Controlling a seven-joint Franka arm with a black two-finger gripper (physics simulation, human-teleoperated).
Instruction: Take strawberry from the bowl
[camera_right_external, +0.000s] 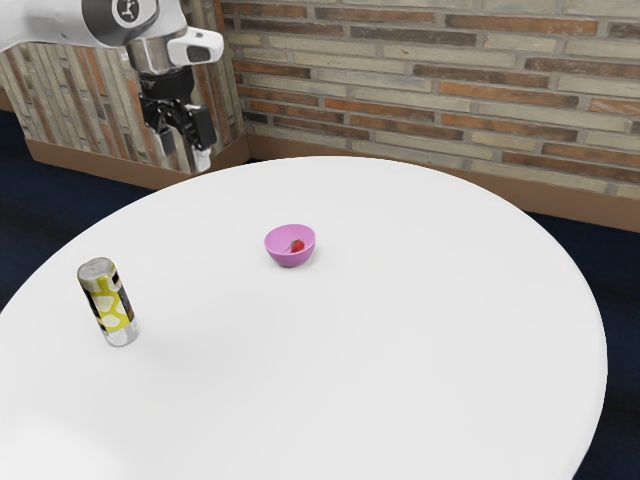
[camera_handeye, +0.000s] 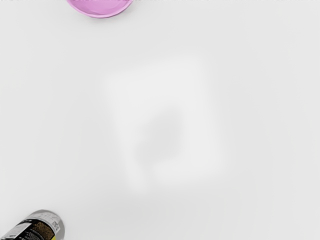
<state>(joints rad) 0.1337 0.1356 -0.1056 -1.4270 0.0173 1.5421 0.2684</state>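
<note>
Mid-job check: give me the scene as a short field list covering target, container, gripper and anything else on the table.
target: strawberry, inside the bowl
container: pink bowl, upright
gripper: black, open, raised, well clear of the bowl
other object: yellow-and-black can, standing apart from the bowl
surface: round white table
task status: strawberry not yet taken out

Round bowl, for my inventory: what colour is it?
A pinkish-purple bowl, clearest in the exterior view.
</note>
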